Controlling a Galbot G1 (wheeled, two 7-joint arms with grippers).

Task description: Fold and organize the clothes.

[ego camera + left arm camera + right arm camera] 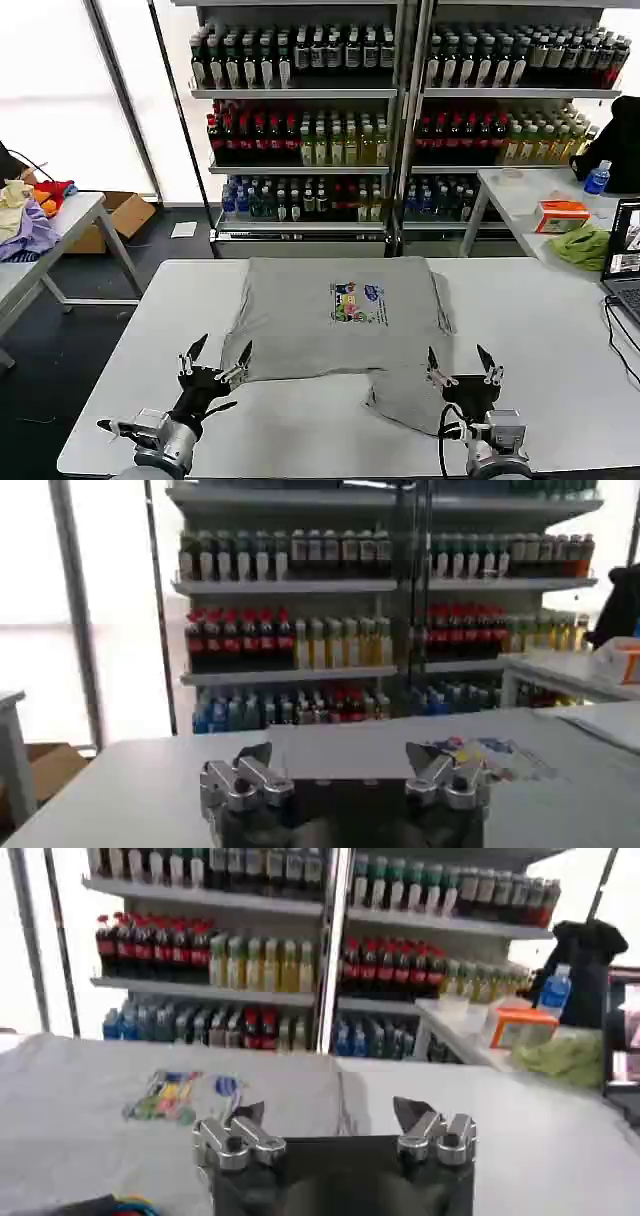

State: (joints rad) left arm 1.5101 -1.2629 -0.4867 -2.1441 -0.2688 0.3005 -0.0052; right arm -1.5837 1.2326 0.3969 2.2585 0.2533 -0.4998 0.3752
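One grey shirt (330,315) is spread print-up at the middle of the white table (540,330), its near edge rumpled. Left gripper (214,358) and right gripper (460,362) are held wide apart-fingered, just short of that near edge.

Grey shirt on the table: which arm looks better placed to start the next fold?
Probably the right. The right gripper hovers open at the grey shirt's right near edge, only partly over bare table, while the left gripper, also open, sits at the shirt's left near edge, mostly over bare table.

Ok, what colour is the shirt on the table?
Grey shirt, with a small multicoloured chest print; the head view shows it best.
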